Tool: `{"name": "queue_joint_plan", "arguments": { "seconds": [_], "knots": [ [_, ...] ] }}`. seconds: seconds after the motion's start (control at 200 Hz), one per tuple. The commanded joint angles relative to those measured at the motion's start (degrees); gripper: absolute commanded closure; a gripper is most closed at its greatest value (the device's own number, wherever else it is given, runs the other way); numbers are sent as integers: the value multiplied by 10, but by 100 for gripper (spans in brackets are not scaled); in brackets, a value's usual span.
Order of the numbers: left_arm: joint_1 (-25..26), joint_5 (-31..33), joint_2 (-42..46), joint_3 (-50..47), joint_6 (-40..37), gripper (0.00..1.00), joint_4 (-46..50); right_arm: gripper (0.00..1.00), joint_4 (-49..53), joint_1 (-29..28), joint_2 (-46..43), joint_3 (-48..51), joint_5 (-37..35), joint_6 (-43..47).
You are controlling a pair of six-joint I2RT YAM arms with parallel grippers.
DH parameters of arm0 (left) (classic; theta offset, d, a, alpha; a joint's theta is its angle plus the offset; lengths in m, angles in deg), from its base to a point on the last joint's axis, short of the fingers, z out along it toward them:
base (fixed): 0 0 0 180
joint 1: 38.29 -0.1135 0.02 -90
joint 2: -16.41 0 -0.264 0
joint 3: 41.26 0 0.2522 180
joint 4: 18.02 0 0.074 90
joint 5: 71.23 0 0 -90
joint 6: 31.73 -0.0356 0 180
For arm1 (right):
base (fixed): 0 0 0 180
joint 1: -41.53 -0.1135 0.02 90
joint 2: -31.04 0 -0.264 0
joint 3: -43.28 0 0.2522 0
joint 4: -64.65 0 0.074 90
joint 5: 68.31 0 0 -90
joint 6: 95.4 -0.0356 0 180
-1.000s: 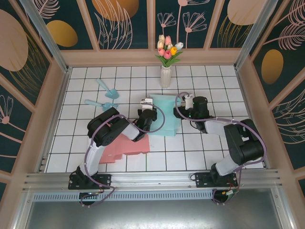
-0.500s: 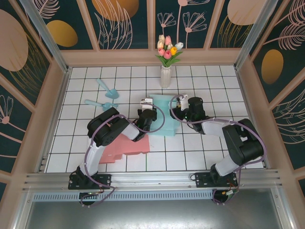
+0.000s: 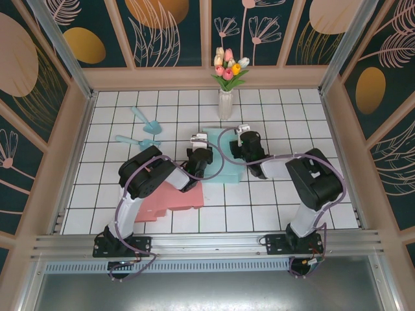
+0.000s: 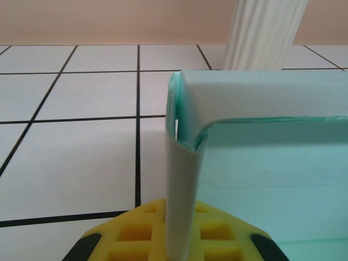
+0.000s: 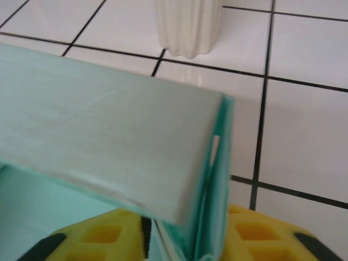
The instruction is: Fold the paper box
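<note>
L gripper: jaws shut on the upright left side wall of the paper box. The wall rises from between its yellow pads, and the box body lies to this gripper's right.

R gripper: jaws straddle the opposite side wall, w/ a thin dark gap beside one pad. The pinch is not yet complete.

The box thus sits between the two grippers, one at each end. Its far wall, folded over at the top, runs crosswise from one gripper to the other and meets a side wall at each corner.

Judgement: the next fold prob. turns on this crosswise axis. Each arm is nearest its own end, so neither has the advantage.

Vase: beyond both grippers, near the box's far edge. Pink sheet: on the base side of the L gripper.
</note>
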Motion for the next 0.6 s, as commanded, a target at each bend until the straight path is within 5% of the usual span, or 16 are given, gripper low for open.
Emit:
{"name": "queue_joint_plan", "arguments": {
  "seconds": [0.0, 0.125, 0.385, 0.465, 0.596],
  "knots": [
    [4, -4, -6, 20, 6, 100, 11, 77, -54, -25, 20, -7, -80, -16],
    [4, 10, -10, 36, 15, 100, 38, 89, -63, -29, 27, 0, -156, -48],
    [4, 41, -20, 81, 35, 100, 107, 86, 25, -31, 58, -29, -322, -113],
    [4, 42, -20, 82, 36, 100, 107, 84, 19, -31, 62, -31, -305, -106],
    [4, 37, -18, 72, 32, 100, 91, 78, -50, -30, 52, -4, -171, -85]
  ]
}}
